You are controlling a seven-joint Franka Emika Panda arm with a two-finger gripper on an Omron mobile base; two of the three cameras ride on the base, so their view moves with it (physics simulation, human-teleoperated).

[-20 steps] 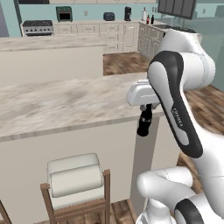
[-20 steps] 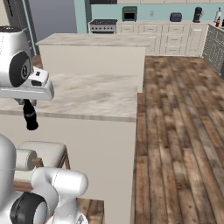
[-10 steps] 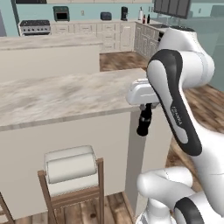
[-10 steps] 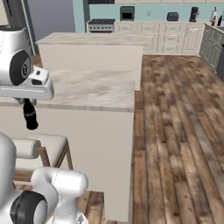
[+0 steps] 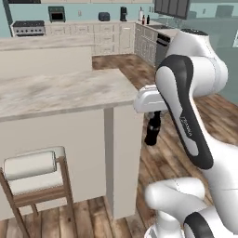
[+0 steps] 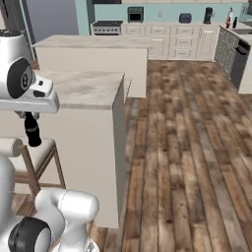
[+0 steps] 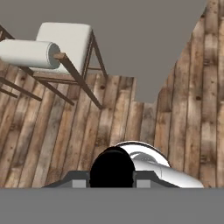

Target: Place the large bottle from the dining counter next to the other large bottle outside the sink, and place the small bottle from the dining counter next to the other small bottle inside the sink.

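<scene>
Wooden floorboards (image 6: 187,147) stretch toward the far kitchen cabinets, with the dining counter (image 5: 60,90) and one cushioned stool (image 5: 32,169) alongside the robot. Off the counter's corner, over the floor, the gripper (image 5: 152,122) pinches the small bottle (image 5: 152,131), hanging upright. Judging by this, the carry is underway; next comes driving toward the sink.
</scene>
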